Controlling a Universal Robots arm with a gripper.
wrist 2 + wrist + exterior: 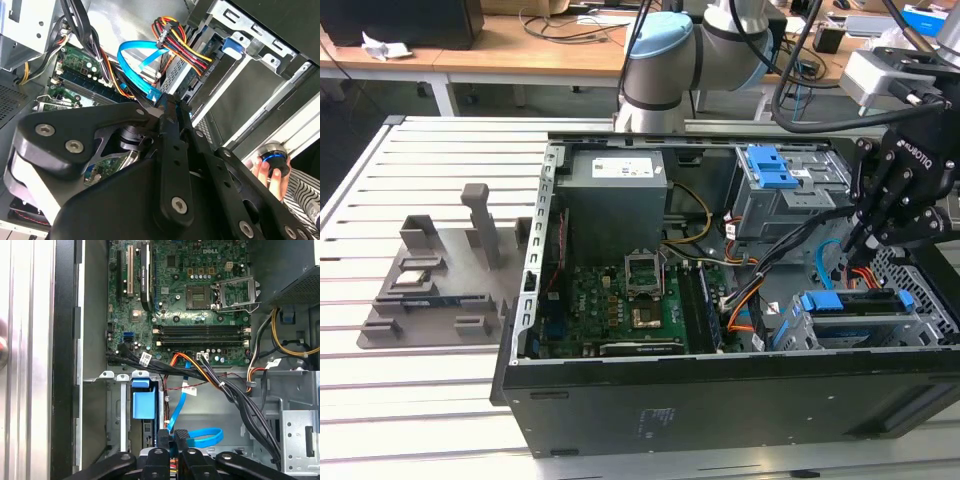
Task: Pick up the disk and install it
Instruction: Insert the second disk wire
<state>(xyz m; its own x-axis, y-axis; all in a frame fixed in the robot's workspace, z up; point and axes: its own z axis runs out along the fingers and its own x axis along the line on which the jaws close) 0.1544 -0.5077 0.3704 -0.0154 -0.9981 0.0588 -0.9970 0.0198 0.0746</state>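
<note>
The disk (850,303), silver with a bright blue frame, sits in the metal drive cage (920,325) at the near right corner of the open computer case (720,400). In the first wrist view its blue frame (144,405) stands between the cage rails, and in the second wrist view a blue tab (233,45) marks it. My black gripper (861,243) hangs just above the cage, apart from the disk. Its fingertips (172,436) are shut on something thin, also seen in the second wrist view (171,104).
A blue flat cable (202,436) and bundled wires (172,35) lie right under the fingertips. A blue latch plate (772,166) tops the upper bay. A grey fixture (430,285) stands on the slatted table at the exterior view's left. A hand (265,172) rests on a round button.
</note>
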